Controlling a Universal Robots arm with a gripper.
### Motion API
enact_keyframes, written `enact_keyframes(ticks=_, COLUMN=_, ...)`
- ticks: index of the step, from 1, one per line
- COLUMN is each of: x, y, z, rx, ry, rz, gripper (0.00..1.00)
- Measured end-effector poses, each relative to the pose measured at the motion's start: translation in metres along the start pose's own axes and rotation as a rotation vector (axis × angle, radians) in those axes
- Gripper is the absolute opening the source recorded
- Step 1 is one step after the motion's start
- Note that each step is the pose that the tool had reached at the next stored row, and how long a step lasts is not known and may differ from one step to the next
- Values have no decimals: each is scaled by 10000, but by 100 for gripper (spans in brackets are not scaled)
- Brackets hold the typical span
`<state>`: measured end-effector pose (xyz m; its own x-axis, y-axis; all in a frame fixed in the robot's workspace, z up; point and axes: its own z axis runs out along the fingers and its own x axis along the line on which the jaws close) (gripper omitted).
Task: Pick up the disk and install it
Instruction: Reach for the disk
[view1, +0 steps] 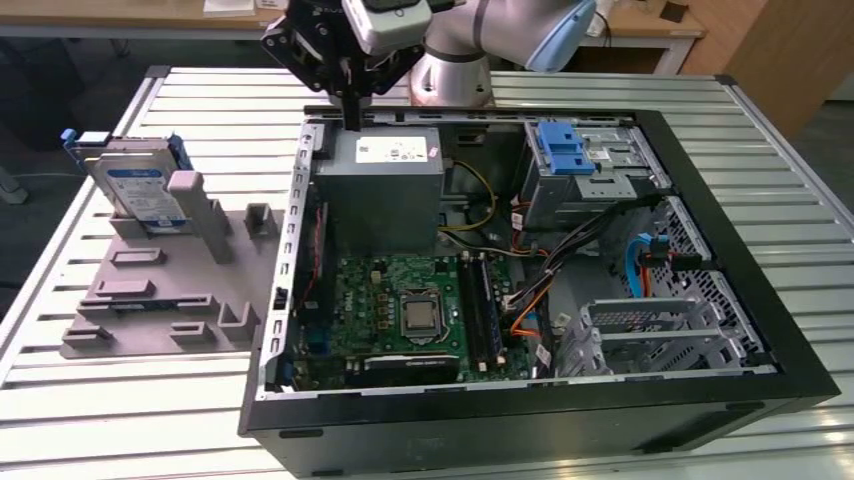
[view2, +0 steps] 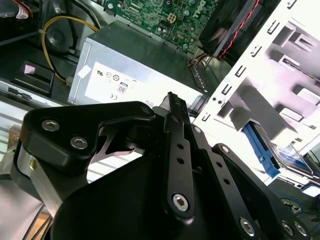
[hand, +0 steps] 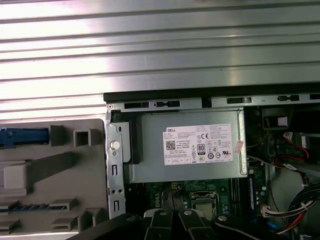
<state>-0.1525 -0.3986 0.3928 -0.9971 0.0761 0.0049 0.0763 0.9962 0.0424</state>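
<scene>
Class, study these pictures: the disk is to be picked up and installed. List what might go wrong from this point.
1. The tool hangs over the case rim beside the grey metal box; a low sideways move toward the disk might strike it.
2. The disk stands upright in its grey holder; an off-centre grip might tilt or jam it.
3. Loose cables near the drive cage might snag.

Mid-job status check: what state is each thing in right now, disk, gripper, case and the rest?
disk: upright in the grey fixture beside the computer case, not gripped.
gripper: shut, empty, above the case rim by the power supply.
computer case: on its side, panel off, open.
power supply: mounted in the case.
processor: bare, no cooler on it.
</scene>
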Motion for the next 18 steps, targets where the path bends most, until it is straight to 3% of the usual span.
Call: enact_keyframes(ticks=18, x=58, y=-4, z=0, rx=0, ry=0, rz=1, gripper=11)
